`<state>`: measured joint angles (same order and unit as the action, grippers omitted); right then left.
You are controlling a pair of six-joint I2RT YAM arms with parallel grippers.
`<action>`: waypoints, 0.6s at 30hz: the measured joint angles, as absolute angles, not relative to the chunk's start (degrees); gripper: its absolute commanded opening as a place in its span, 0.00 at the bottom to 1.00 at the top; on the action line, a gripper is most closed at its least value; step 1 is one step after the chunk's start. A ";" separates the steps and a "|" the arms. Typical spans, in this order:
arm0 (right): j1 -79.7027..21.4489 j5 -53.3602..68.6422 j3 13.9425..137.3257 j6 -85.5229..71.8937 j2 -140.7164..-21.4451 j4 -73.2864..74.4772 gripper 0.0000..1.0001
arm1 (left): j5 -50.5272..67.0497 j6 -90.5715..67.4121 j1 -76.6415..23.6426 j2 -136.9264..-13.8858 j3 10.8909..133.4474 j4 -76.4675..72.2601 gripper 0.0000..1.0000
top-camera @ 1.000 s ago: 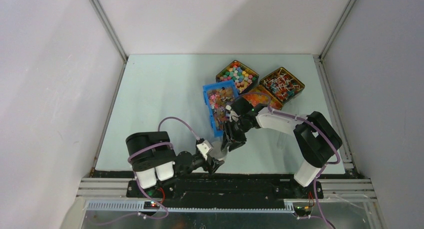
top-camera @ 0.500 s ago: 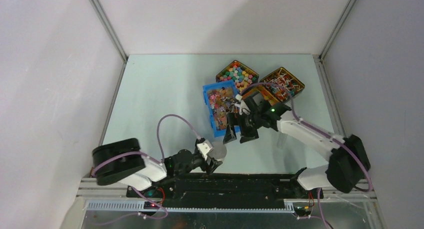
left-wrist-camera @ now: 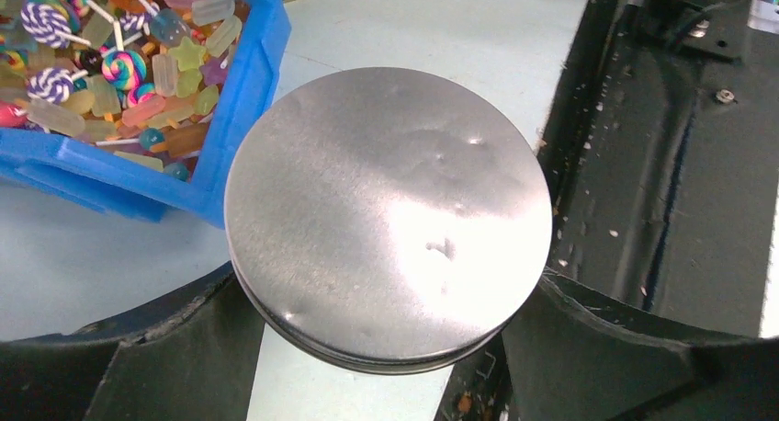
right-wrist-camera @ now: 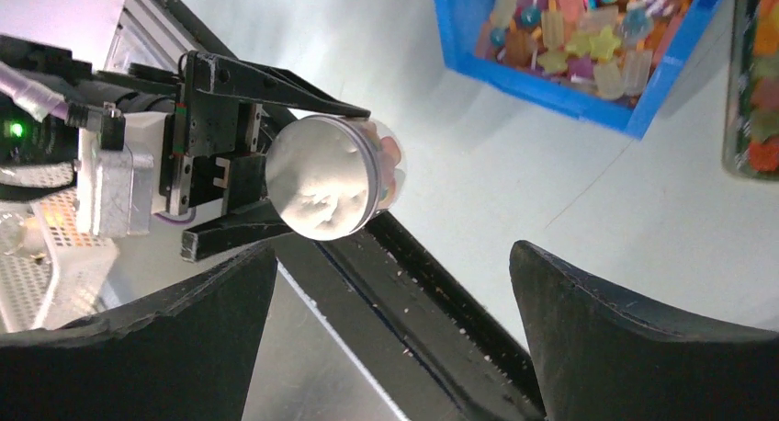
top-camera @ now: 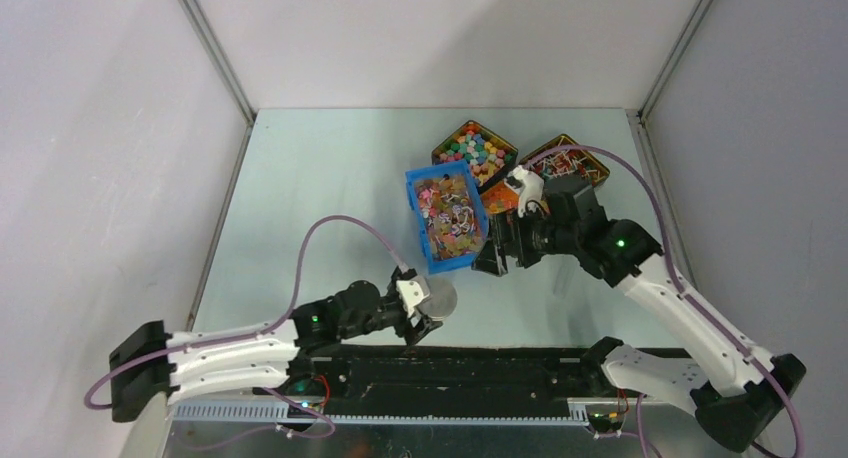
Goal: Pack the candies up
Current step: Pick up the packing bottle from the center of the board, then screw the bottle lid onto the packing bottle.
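Two YAM arms work a candy-packing job on a pale table (top-camera: 320, 178). The left gripper (top-camera: 425, 304) hangs low over the table's near edge, clamped on a small clear jar (right-wrist-camera: 387, 176) that it holds roughly upright. The jar's silvery lid (left-wrist-camera: 390, 219) is in place and faces up and to the right, towards the other arm. A few sweets show pink and orange through the clear wall, so some of the load is already inside.

The bulk of the candies (right-wrist-camera: 588, 62) lie loose in the blue bin (right-wrist-camera: 570, 97) just beyond the jar, near the table's middle, mixed with swirl lollipops (left-wrist-camera: 119, 68) on thin white sticks.

The right gripper (top-camera: 498, 250) hovers just right of the bin's near corner, well apart from the jar. Its fingers are spread wide and carry nothing, and its wrist camera looks down at the lidded end.

The step in hand appears to concern the lid: either the jar is being finished off, or it is about to be opened for more (the frames do not settle which).

If more candy is to go in, the right gripper would need to travel near and left, line up square on the lid's rim and close on it. The left gripper would have to keep the jar from turning.
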<state>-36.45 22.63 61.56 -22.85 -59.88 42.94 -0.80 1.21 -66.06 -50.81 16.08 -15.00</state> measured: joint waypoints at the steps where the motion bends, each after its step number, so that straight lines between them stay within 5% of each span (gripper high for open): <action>1: -36.45 22.70 61.56 -21.93 -58.74 42.61 1.00 | -0.16 1.69 -66.08 -48.77 16.80 -12.01 0.73; 18: -53.08 36.97 61.67 8.08 -51.16 36.95 0.99 | 13.98 8.56 -66.13 -37.12 29.32 13.65 0.72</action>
